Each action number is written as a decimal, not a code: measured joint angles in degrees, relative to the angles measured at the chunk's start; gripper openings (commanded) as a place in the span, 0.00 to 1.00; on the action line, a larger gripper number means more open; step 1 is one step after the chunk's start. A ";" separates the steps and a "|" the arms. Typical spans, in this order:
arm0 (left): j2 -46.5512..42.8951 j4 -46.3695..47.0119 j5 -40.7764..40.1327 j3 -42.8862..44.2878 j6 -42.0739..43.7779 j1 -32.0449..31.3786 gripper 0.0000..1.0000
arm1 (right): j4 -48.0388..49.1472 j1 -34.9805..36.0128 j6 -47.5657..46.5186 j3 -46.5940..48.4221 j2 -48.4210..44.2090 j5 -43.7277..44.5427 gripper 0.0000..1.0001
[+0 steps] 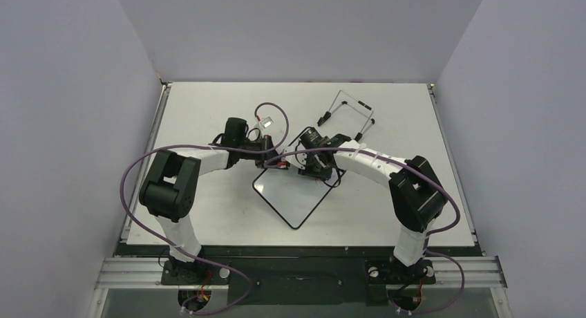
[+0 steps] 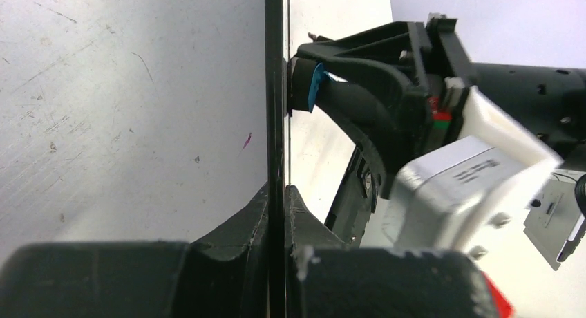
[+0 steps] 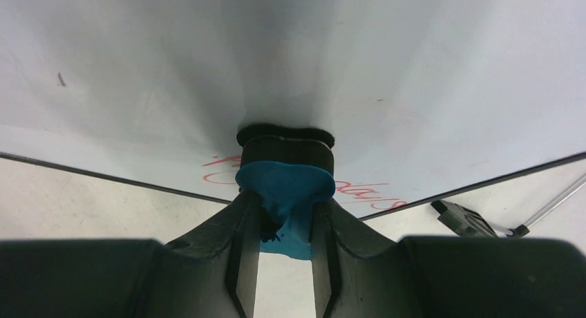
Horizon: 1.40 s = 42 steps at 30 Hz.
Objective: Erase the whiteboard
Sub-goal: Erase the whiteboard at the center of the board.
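Looking down at a whiteboard (image 1: pixel 294 197) held up off the table (image 1: pixel 207 117), turned cornerwise like a diamond with one corner pointing back at the arm bases. Honestly can't tell from above whether it's dead flat or tipped up a bit at the far corner.

Got the left gripper (image 2: pixel 277 200) pinched tight on the whiteboard's far-left rim, one finger on each face. Nice view of that from the left wrist, with the whiteboard seen edge-on as a thin black line running straight up between the fingers.

Over on the whiteboard's white face, near the right corner, found the right gripper (image 3: pixel 285 214) with its jaws set narrow, holding a little blue eraser (image 3: pixel 285 186). Looks like the dark pad end is pushed flat against the whiteboard, touching it. Same contact visible from the left wrist side too, blue bit right up against the face.

Also spotted some red writing (image 3: pixel 373 193) on the whiteboard, peeking out on both sides of the eraser, between it and the rim. Too cut off to read.

Nothing but plain white across the part of the whiteboard toward the near corner.

Last thing: a thin wire stand (image 1: pixel 349 114) just beyond the whiteboard's far-right edge, near but not touching.
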 measured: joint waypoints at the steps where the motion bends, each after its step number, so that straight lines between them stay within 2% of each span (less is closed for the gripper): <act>1: 0.00 -0.02 -0.02 0.00 0.00 -0.02 0.00 | 0.00 0.11 -0.52 -0.63 0.00 0.07 0.00; 9: 0.00 -0.11 -0.07 -0.04 -0.04 0.00 0.00 | -2.16 4.50 -4.61 -6.14 -1.14 0.94 0.00; 14: 0.00 -0.09 -0.02 -0.04 -0.02 0.02 0.00 | -5.07 7.61 -4.92 -5.99 -0.98 -0.15 0.00; 20: 0.00 -0.02 -0.07 -0.04 -0.02 0.07 0.00 | -5.66 2.62 -3.58 -1.14 0.87 -2.05 0.00; 26: 0.00 0.00 -0.07 -0.04 -0.02 0.09 0.00 | -1.86 -2.34 -3.87 -0.92 1.11 0.76 0.00; 30: 0.00 -0.11 -0.17 -0.04 -0.07 0.09 0.00 | -0.22 -1.05 -5.31 -3.41 0.85 3.15 0.00; 35: 0.00 -0.13 -0.11 -0.04 -0.07 0.17 0.00 | -1.38 3.98 -6.88 -6.75 -0.09 6.97 0.00; 38: 0.00 -0.13 -0.02 -0.07 -0.04 0.28 0.00 | -3.43 6.01 -6.60 -6.45 -0.07 6.27 0.00; 42: 0.00 -0.09 0.04 -0.04 0.00 0.28 0.00 | -5.53 5.05 -4.87 -3.10 0.72 3.19 0.00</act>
